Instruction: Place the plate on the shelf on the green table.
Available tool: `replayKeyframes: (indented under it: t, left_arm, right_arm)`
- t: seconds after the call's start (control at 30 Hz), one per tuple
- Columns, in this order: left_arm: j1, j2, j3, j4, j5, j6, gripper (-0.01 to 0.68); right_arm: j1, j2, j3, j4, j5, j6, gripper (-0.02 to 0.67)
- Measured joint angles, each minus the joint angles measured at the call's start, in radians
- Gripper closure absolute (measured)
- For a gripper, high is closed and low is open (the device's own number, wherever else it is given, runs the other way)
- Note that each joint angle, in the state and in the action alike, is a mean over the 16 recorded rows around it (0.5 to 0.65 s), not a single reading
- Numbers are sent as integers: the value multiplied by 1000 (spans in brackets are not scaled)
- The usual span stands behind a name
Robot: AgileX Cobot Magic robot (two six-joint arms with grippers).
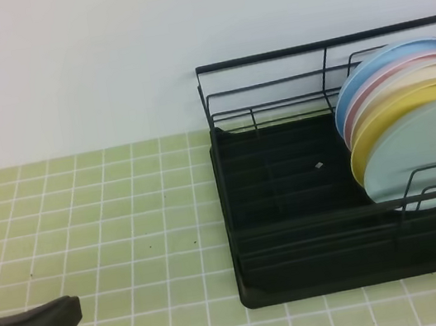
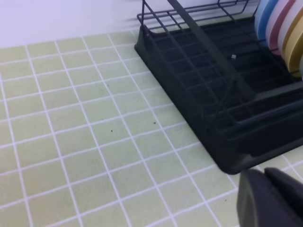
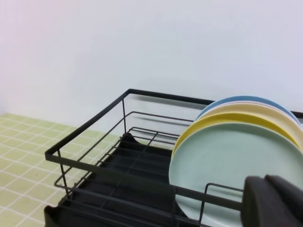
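The black wire shelf [image 1: 312,222] is running off the exterior view's right edge. The pale aqua matte plate [image 1: 418,159] is hiding most of the yellow plate [image 1: 398,112], pink plate [image 1: 373,87] and sky-blue plate [image 1: 354,77] stacked behind it. The dark left gripper [image 2: 270,198] is showing only as a blurred corner, its fingers being cropped off.

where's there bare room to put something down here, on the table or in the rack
The green table is bare from the wall to the front edge, left of the rack. The rack's left half is free. Its right end is crowded with upright plates, the pale aqua plate frontmost.
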Motion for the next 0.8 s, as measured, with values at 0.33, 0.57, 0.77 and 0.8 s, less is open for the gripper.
replayKeyframes:
  t: [0.33,0.57,0.77,0.8]
  left_arm:
    - [0,-6,3,0,-8,0,675]
    - [14,-23,3,8,-8,28,675]
    - [76,-93,3,19,-5,65,675]
    - [90,-110,3,22,-4,71,675]
  right_arm:
    - [0,-1,6,2,-6,1,646]
    - [0,-1,6,2,-5,4,648]
    - [0,-1,6,2,-3,6,649]
    - [0,-1,6,2,-3,6,649]
